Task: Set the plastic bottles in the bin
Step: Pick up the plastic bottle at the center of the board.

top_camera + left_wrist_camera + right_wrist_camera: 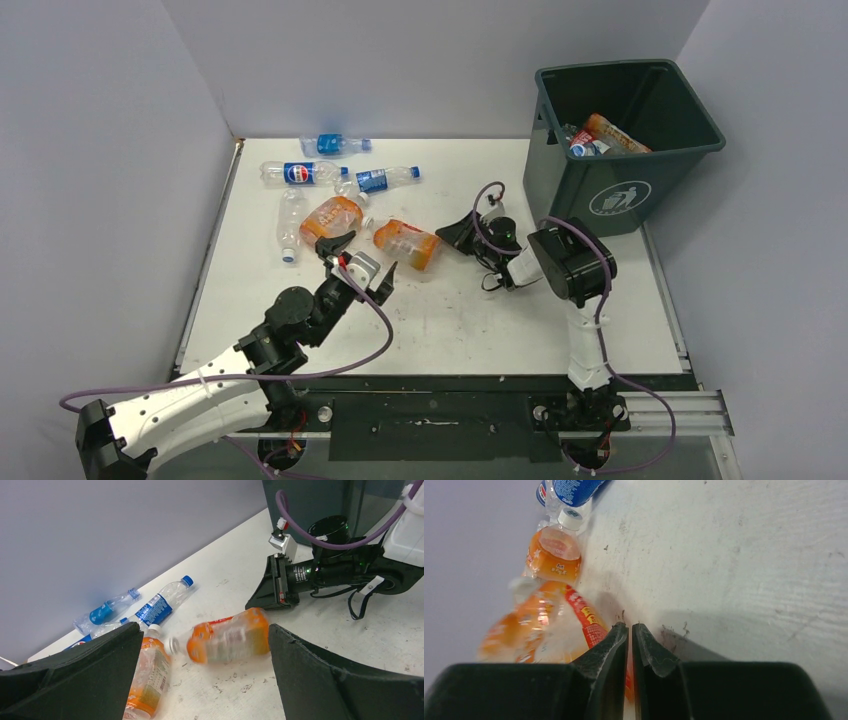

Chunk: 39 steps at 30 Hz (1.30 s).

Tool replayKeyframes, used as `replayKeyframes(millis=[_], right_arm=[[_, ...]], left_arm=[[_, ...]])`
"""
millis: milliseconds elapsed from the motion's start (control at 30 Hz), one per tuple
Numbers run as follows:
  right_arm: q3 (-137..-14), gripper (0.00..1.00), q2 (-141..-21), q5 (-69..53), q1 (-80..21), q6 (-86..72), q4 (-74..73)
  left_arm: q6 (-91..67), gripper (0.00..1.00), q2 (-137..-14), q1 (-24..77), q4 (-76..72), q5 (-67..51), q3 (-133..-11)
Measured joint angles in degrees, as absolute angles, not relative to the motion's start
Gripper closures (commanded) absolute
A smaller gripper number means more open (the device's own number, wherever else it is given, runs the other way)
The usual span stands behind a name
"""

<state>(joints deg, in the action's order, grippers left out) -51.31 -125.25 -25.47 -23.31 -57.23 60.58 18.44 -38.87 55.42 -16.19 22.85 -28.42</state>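
Plastic bottles [300, 173]: 6 lie on the table [480, 330], left of centre, far half; 4 clear, 2 orange.
Bin [575, 190]: far right, upright; at least 2 bottles inside.
Nearest orange bottle [407, 243]: on its side, between both grippers.
Right gripper [630, 627]: fingers pressed together, holding nothing; tip just right of that bottle, contact unclear.
Left gripper [364, 260]: fingers spread wide, holding nothing; on that bottle's near left side.

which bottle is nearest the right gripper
The orange bottle right beside the right gripper tips; the other orange one lies farther left.
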Motion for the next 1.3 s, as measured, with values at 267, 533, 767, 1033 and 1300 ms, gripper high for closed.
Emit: replayKeyframes(millis=[267,533,767,1033,1300], right_arm=[[-43.72,0.39,-113.73,-21.02,-24.45,-53.80,57.98],[-41.06,0.19,-104.73,-16.43,-29.34,-44.16,50.19],[-44.62,0.13,-104.36,-18.63,-31.22,-40.27,43.13],[-46.00,0.13,-107.39,-23.11,-31.20,-43.64,43.92],[-46.87,0.15,-112.53,-26.24,-31.46,-46.85,46.15]], left_arm=[[18.44,0.04,-39.20,55.42,-16.19,22.63,-28.42],[18.24,0.04,-39.29,55.42,-16.19,22.65,-28.42],[-0.10,0.04,-43.97,53.87,-7.05,27.29,-34.17],[-32.97,0.04,-48.66,43.48,-2.42,22.61,-32.03],[-54.61,0.04,-61.30,29.67,-5.91,11.18,-27.24]])
